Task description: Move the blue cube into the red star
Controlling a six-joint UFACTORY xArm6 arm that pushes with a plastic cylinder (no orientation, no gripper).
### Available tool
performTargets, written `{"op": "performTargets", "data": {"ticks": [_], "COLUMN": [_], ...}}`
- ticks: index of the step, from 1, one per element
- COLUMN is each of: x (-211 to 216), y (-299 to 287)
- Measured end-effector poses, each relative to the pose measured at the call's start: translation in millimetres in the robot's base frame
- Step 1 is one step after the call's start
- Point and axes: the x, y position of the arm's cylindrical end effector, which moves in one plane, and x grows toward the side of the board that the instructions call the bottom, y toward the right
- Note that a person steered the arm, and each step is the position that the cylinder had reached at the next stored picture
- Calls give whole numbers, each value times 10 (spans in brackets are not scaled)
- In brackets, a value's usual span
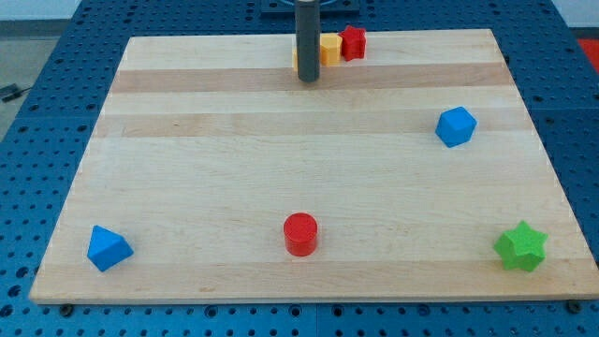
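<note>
The camera view looks down at a pale wooden board lying on a blue perforated table. A dark straight rod comes down from the view's top, its upper part cut off by the frame. My tip rests on the board near the top edge; it is a plain rod end with nothing to open or close, and it holds nothing.

Just to the view's right of the rod sits a yellow block, many-sided in shape. A sliver of yellow shows at the rod's left side. Touching the yellow block on its right is the red star, small and hard to make out.

The blue cube sits well apart from my tip, toward the view's right. A red cylinder stands at bottom centre, a blue wedge-like block at bottom left, and a green star at bottom right.
</note>
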Motion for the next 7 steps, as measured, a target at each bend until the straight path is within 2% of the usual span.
{"op": "performTargets", "data": {"ticks": [3, 5, 6, 7], "x": [293, 1043, 1348, 1354], "y": [1923, 2951, 2957, 2409]}}
